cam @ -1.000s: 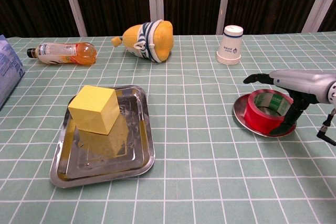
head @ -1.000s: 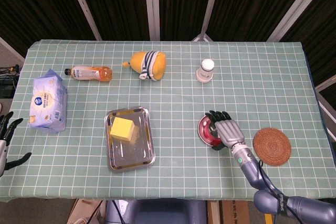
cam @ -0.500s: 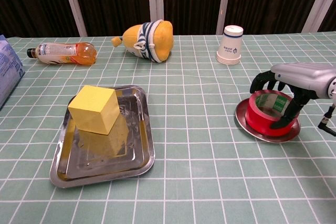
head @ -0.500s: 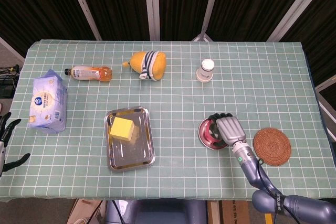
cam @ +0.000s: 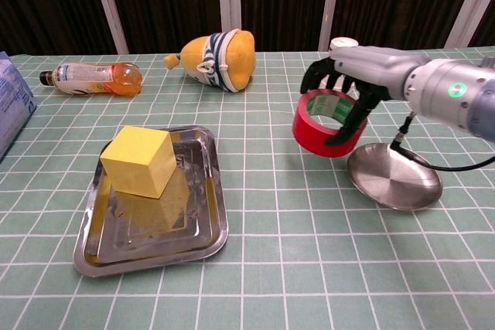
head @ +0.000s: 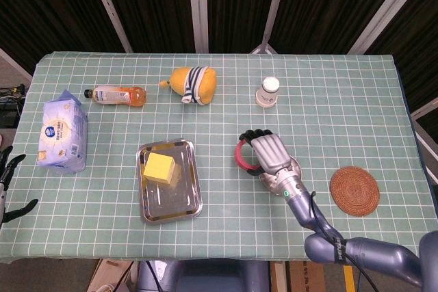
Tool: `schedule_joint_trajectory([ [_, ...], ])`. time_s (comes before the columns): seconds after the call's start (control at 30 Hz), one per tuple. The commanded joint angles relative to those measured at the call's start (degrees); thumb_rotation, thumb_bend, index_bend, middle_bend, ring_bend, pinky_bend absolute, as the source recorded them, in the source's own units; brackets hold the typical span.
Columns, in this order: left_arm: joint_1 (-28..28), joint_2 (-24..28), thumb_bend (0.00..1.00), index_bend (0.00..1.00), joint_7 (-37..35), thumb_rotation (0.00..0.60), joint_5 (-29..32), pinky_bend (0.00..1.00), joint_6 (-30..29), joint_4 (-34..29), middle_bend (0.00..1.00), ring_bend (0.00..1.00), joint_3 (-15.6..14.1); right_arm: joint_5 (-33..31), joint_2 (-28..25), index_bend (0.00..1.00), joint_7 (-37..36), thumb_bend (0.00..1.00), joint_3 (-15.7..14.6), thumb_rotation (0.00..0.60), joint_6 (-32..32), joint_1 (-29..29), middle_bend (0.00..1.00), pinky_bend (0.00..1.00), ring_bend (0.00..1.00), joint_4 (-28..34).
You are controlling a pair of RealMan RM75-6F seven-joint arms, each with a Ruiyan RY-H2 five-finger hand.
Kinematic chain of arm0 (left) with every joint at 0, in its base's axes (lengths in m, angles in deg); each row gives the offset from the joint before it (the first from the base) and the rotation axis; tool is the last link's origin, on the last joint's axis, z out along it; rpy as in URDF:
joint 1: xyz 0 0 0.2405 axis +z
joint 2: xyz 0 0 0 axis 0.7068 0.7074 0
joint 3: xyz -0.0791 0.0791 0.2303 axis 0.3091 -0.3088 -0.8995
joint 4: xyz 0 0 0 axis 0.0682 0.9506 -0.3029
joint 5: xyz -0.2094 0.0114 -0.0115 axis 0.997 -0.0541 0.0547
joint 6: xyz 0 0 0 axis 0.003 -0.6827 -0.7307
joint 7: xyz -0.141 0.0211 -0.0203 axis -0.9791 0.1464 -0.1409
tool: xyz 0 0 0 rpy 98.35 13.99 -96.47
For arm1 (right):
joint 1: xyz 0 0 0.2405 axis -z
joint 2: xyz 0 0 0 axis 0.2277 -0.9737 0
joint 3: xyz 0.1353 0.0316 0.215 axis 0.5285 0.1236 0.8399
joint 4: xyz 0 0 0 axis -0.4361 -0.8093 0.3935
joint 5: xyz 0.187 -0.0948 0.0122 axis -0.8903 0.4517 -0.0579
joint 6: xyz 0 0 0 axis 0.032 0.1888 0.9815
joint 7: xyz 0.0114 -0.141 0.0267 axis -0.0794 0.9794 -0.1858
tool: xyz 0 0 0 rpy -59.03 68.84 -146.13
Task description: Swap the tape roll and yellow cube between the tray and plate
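Right robot hand (head: 268, 155), seen from the head view, grips the red tape roll (head: 243, 156) between the tray (head: 168, 204) and the plate (head: 294, 167), which it mostly hides. The yellow cube (head: 159, 168) fills the tray's far half, so a roll set down there could land on the cube or catch the rim and tip out. The left robot hand (head: 8, 176) shows at the counter's (head: 219, 107) left edge, holding nothing, fingers apart.

From the chest view, the right robot hand (cam: 346, 73) plainly holds the tape roll (cam: 328, 123) clear of the counter, tilted, a dark finger pressed against its near side and the others over its rim. That is a shallow hold; a jolt could let it slide off. This view also bares the plate (cam: 394, 175), empty, and the height of the cube (cam: 139, 161), which the overhead camera flattens. The left robot hand is absent here.
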Motion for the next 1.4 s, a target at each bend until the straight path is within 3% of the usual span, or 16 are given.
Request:
schedule_joint_trajectory([
  [0.03,-0.34,-0.21,0.14,0.15,0.37,0.600,0.48,0.02,0.70,0.22,0.00,0.00,0.13,-3.13,3.87,0.32,1.60,0.22,1.01,0.600,1.68,-2.71,0.34,0.28,0.52,-3.47],
  [0.2,-0.82,-0.45,0.14,0.15,0.28,0.600,1.02,0.02,1.56,0.64,0.00,0.00,0.40,-5.32,8.64,0.32,3.12,0.22,-0.26,0.600,2.76,-4.97,0.33,0.22,0.47,-9.46],
  [0.27,-0.90,-0.56,0.14,0.15,0.37,0.600,1.17,0.03,1.52,0.77,0.00,0.00,0.57,-5.36,9.82,0.28,3.41,0.18,-0.90,0.600,2.70,-5.28,0.29,0.15,0.37,-11.46],
  [0.33,-0.93,-0.92,0.15,0.15,1.48,0.600,2.08,0.03,1.46,1.22,0.00,0.00,1.02,-6.17,10.17,0.15,4.41,0.07,-1.69,0.600,2.49,-5.27,0.14,0.03,0.14,-12.14],
  [0.43,-1.28,-1.24,0.15,0.15,1.83,0.600,2.70,0.03,2.04,1.44,0.00,0.00,1.29,-7.59,7.96,0.01,6.87,0.00,-1.74,0.600,0.65,-4.95,0.01,0.00,0.00,-7.69],
  [0.53,-1.61,-1.22,0.15,0.15,2.33,0.600,2.84,0.03,2.69,1.78,0.00,0.00,1.26,-8.69,3.24,0.00,9.72,0.00,-1.83,0.600,-2.48,-3.84,0.00,0.00,0.00,0.00],
  [0.7,-1.98,-0.90,0.15,0.15,0.74,0.600,1.21,0.03,3.14,1.53,0.00,0.00,0.58,-8.08,-10.11,0.00,11.78,0.00,-2.88,0.600,-9.66,1.04,0.00,0.00,0.00,16.31],
  [0.8,-2.18,-1.29,0.14,0.15,0.59,0.600,-0.75,0.03,2.87,1.22,0.00,0.00,-0.17,-2.17,-20.40,0.00,6.55,0.00,-5.32,0.600,-15.54,8.25,0.00,0.00,0.00,24.60],
  [0.87,-2.92,-1.88,0.14,0.15,1.59,0.600,-1.90,0.03,3.61,0.85,0.00,0.00,-0.56,4.60,-27.80,0.00,-0.79,0.00,-9.17,0.600,-19.77,15.46,0.00,0.00,0.00,27.77],
  [0.93,-4.28,-2.04,0.14,0.15,2.10,0.600,-2.46,0.04,5.46,0.44,0.00,0.00,-0.59,11.26,-31.61,0.00,-8.00,0.00,-12.82,0.600,-22.23,20.66,0.00,0.00,0.00,27.35],
  [1.1,-9.91,-0.94,0.13,0.15,-0.65,0.600,-1.25,0.05,14.63,-3.01,0.00,0.00,0.47,22.41,-34.32,0.00,-20.79,0.00,-19.75,0.600,-27.98,29.88,0.00,0.00,0.00,22.07],
  [1.27,-17.39,-0.34,0.13,0.14,-0.43,0.600,3.11,0.04,26.35,-7.04,0.00,0.00,2.95,26.69,-33.33,0.00,-25.94,0.00,-23.06,0.600,-30.89,34.92,0.00,0.00,0.00,17.04],
  [1.4,-23.09,-3.16,0.12,0.13,5.93,0.600,7.57,0.02,32.47,-8.45,0.00,0.00,5.31,25.07,-33.07,0.00,-26.16,0.00,-23.34,0.600,-29.28,36.05,0.00,0.00,0.00,16.44],
])
